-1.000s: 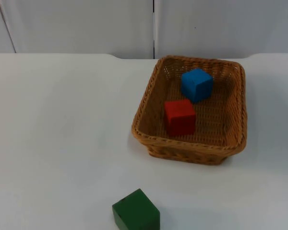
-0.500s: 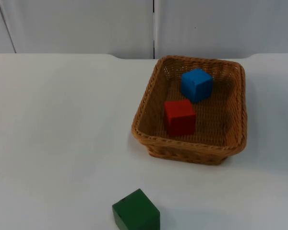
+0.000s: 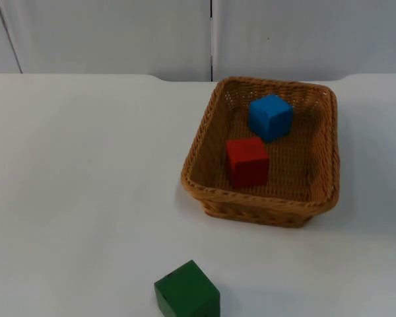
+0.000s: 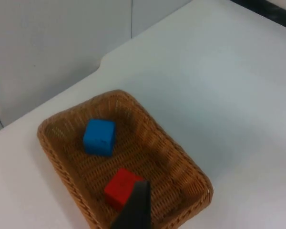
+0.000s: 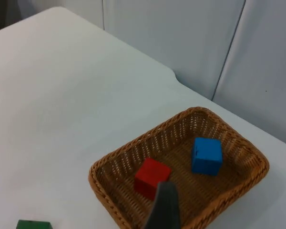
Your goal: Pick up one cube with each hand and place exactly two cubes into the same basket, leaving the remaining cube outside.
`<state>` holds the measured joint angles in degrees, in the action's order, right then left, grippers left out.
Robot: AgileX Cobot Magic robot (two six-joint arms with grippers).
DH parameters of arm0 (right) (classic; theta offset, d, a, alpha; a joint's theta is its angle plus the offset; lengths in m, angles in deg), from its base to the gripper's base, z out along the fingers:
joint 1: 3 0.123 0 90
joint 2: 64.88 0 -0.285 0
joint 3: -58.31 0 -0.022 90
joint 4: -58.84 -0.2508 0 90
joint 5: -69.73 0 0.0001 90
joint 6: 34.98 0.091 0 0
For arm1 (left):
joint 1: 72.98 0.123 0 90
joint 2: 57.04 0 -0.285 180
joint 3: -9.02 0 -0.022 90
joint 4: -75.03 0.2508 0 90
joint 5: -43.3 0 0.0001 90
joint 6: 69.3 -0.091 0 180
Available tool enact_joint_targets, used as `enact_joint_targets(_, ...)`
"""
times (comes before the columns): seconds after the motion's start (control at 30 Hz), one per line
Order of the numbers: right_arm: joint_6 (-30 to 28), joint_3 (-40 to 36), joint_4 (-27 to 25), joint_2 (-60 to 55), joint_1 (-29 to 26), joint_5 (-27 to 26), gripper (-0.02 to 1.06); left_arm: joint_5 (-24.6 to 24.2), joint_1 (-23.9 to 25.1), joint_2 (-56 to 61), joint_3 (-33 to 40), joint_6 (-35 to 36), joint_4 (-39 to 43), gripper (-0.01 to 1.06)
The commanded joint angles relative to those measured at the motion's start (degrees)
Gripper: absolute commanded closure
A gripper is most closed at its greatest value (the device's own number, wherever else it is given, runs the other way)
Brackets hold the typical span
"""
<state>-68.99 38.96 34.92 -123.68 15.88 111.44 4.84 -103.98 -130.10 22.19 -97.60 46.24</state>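
Wicker basket (image 3: 328, 158): stands on the white worktop (image 3: 79, 172), towards its right side; the rim looks whole and level.
Blue cube (image 3: 270, 117): inside the basket, at the end nearer the wall; also seen from the left wrist (image 4: 99, 137) and the right wrist (image 5: 206, 155).
Red cube (image 3: 247, 161): inside the basket, just in front of the blue cube and apart from it; it may touch the left wall.
Green cube (image 3: 187, 291): on the worktop outside the basket, well apart from it, at the front edge of the top view.
Task state: two cubes lie in one basket and the third lies outside, so the job looks complete.
Left hand: a single black fingertip (image 4: 134, 208) shows in the left wrist view, raised well above the basket and looking down onto it; nothing is seen in its grip, and how far it is parted cannot be told.
Right hand: one fingertip (image 5: 164, 206) shows in the right wrist view, likewise high above the basket's near rim; no cube is seen in it, and its opening cannot be told.
Arm pose: both arms appear drawn back and moving.
Risk: a further descent could clip the rim and tip a cube out, or a needless grasp of the green cube would put three inside.
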Motion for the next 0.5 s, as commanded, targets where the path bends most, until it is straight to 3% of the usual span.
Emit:
enact_joint_targets(0.0,1.0,-4.3,-0.6,5.0,0.0,-2.0,0.39,0.7,0.0,3.2,3.2,0.0,-0.1,0.17)
enact_joint_targets(0.47,5.0,-18.8,-0.6,21.4,0.0,-2.5,0.39,1.6,0.0,14.6,14.8,0.0,-0.1,0.17)
